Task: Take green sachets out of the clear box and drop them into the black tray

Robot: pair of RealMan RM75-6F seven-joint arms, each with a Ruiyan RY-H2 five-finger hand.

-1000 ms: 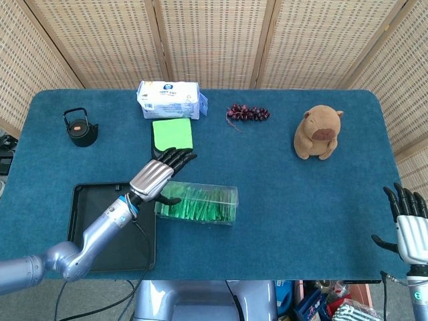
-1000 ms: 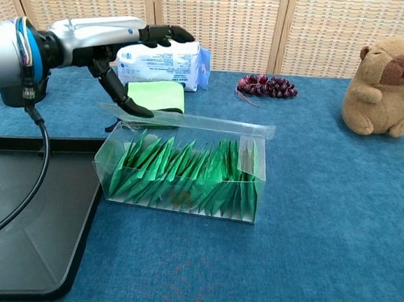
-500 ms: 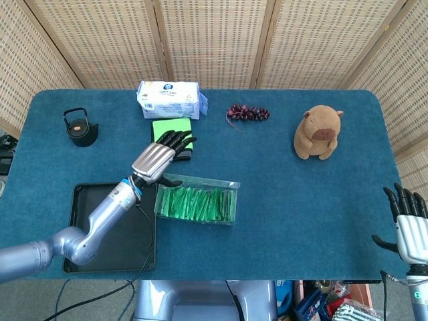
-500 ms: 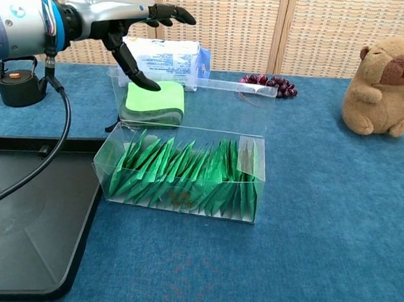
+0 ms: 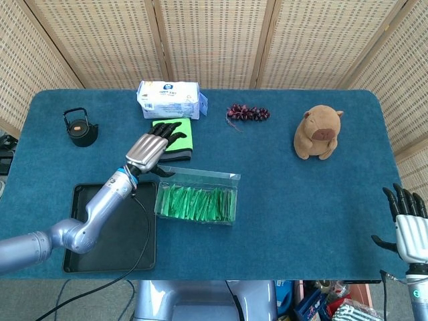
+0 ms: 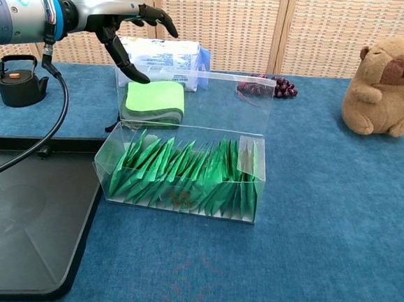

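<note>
Two hands are seen. Furthest left of the left hand (image 5: 150,150), a black kettle (image 5: 80,128) is set on the blue table (image 5: 301,194). Below that hand, the black tray (image 5: 87,254) is seen with nothing in it. Left hand is raised with fingers (image 6: 156,18) spread, thumb at the upper edge of the clear box's upright lid (image 6: 195,98); contact cannot be confirmed. Just below and right of it the clear box (image 5: 197,200) is packed with green sachets (image 6: 186,174), touching the tray edge. Under the hand a green cloth (image 5: 175,137) is laid; beyond it, a wipes pack (image 5: 168,99). Well right: grapes (image 5: 247,112), plush capybara (image 5: 319,131). Right hand (image 5: 409,231) is held at the table's near right corner, fingers apart, nothing held.
</note>
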